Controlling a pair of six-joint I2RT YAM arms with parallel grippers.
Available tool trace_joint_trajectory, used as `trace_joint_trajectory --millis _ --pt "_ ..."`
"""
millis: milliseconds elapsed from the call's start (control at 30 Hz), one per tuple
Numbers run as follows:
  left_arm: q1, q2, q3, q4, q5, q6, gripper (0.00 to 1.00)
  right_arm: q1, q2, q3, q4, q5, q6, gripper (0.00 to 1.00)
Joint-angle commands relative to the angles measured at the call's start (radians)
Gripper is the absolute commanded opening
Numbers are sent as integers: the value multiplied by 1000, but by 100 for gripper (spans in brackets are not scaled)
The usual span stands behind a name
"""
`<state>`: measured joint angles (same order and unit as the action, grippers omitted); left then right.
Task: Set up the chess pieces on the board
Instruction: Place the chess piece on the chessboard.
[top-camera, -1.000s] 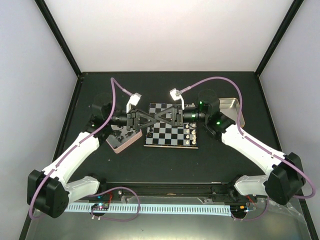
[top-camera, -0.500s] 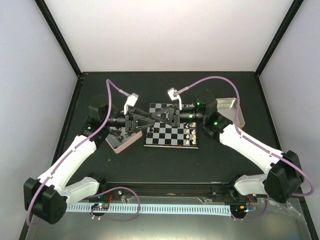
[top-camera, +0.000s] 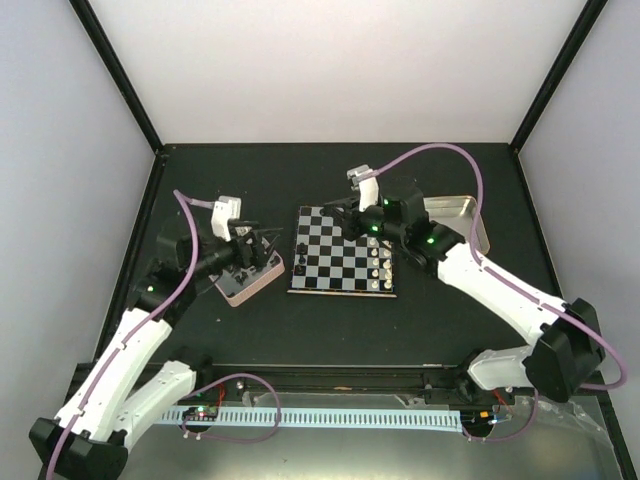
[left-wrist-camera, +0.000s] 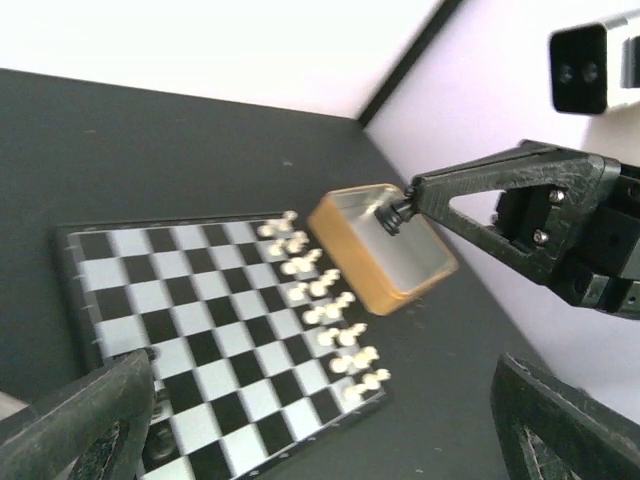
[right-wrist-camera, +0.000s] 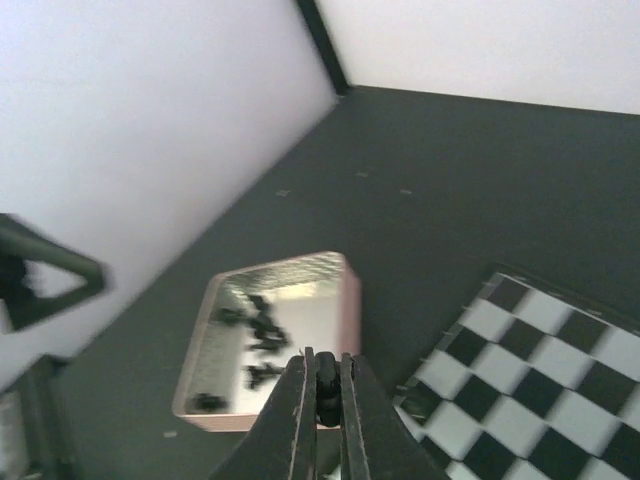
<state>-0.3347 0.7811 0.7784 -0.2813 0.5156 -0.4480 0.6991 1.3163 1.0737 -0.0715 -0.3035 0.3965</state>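
Right now my right gripper (right-wrist-camera: 323, 365) hangs over the board (top-camera: 340, 255), its fingers pinched shut on a tiny black piece (right-wrist-camera: 326, 388). My left gripper (top-camera: 258, 243) is spread wide above the pink-rimmed tin (right-wrist-camera: 350, 295), just beside the board's left edge. Loose black chess pieces (right-wrist-camera: 262, 335) lie in that tin. White pieces (top-camera: 381, 265) crowd the board's right-hand columns, and a couple of black ones (top-camera: 300, 250) stand at its left edge. A gold-rimmed tin (left-wrist-camera: 370, 290) sits beyond the white side.
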Motion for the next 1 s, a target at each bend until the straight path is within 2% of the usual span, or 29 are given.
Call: trace_joint_trajectory --millis 0,200,467,733,967 --pt "7 -53 -20 -83 -247 28 94 2 82 12 -47 254 -126 1" --pt "8 -59 -38 -96 -284 4 94 8 245 62 -1 335 -168 1" --pt "8 -19 -73 -122 -334 -51 94 20 543 249 51 349 -172 1" --pt "12 34 -81 -145 -382 -99 93 44 748 403 21 377 -188 1" --pt "19 105 -72 -135 -363 -110 93 45 860 527 -66 386 -167 1"
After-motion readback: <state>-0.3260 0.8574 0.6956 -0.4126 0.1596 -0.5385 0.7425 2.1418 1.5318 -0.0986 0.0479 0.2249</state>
